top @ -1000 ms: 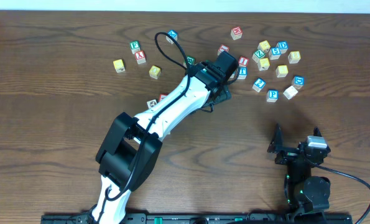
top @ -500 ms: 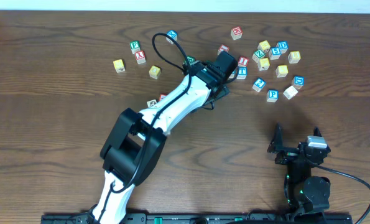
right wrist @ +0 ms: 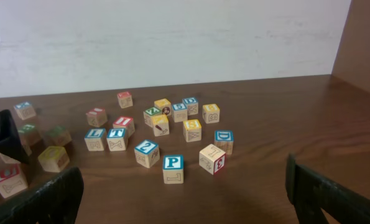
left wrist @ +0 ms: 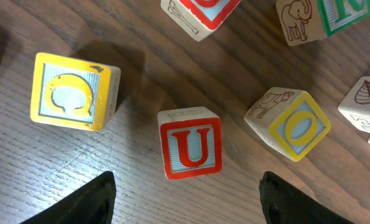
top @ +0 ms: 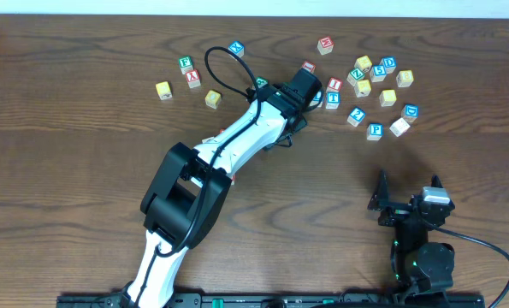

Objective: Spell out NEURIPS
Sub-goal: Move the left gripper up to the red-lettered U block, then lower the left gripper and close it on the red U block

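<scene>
In the left wrist view a red-framed U cube [left wrist: 189, 142] stands on the table just ahead of my left gripper [left wrist: 188, 202], which is open and empty, its fingertips on either side of the cube and short of it. A yellow-faced cube [left wrist: 73, 91] lies to its left and a yellow O cube [left wrist: 291, 124] to its right. In the overhead view my left gripper [top: 304, 81] hovers at the left side of the cube cluster. The blue P cube [top: 374, 131] [right wrist: 173, 168] and the red I cube [top: 334, 85] [right wrist: 123, 124] lie in the cluster. My right gripper [top: 406, 190] [right wrist: 185, 202] is open and empty, well short of the cubes.
A green E cube [top: 185, 63], a red X cube [top: 192, 79] and two yellow cubes [top: 162, 89] lie apart at the back left. Several more cubes, including Z, T, L and D, crowd the back right [top: 382, 77]. The left arm's cable [top: 216, 60] loops above the table.
My left arm has moved its gripper a little to the left. The right arm has not moved.
</scene>
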Controlling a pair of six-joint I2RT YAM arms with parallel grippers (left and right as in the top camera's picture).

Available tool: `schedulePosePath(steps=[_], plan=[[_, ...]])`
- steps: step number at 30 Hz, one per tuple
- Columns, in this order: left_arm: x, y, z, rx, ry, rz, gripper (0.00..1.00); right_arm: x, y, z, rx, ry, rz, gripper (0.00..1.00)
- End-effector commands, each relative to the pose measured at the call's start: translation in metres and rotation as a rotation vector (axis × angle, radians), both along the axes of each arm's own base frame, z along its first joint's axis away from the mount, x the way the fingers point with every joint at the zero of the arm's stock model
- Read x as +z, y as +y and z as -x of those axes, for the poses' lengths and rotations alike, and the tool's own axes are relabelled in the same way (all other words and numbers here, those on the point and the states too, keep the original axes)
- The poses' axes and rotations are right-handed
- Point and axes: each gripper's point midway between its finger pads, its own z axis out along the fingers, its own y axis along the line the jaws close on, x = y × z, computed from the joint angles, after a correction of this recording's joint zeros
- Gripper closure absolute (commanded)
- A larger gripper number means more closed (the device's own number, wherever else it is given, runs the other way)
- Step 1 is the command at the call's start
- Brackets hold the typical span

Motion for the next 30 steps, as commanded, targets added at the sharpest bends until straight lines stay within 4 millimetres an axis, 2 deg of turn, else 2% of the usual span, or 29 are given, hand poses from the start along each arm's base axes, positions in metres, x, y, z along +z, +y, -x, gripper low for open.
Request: schedulePosePath(steps=[1,12,30], plan=[[0.003,0.0,-0.008,0.018,-0.025,0.002,0.27,-0.002,0.0,0.0,0.0,0.005,0.009,0.01],[-0.013,0.003,-0.007,0.02,-0.006,-0.017,0.28,-0.002,0.0,0.0,0.0,0.005,0.009,0.01],[-0.022,0.009,-0.009,0.032,0.001,-0.042,0.28,-0.002,0.0,0.0,0.0,0.005,0.009,0.01]])
